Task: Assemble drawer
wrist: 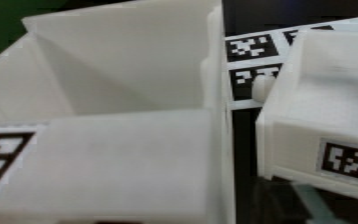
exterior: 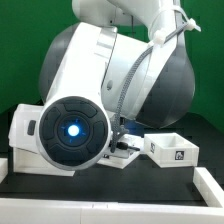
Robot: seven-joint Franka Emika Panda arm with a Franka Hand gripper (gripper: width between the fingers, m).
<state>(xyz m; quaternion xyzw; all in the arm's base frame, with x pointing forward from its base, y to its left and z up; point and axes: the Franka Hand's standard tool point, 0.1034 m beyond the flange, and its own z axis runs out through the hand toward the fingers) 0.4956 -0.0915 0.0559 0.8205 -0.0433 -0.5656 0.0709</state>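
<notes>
The drawer's large white housing fills most of the wrist view, open side up, with a tag on its near wall. In the exterior view only its corner shows, left of the arm. A shallow white tray with a tag on its side stands just beside the housing; in the exterior view the tray sits on the right. My gripper is low between housing and tray, mostly hidden behind the arm's wrist. Its fingers do not show clearly in either view.
The marker board lies on the black table beyond the gap between housing and tray. The arm's big white body blocks the middle of the exterior view. A white raised edge runs along the front right.
</notes>
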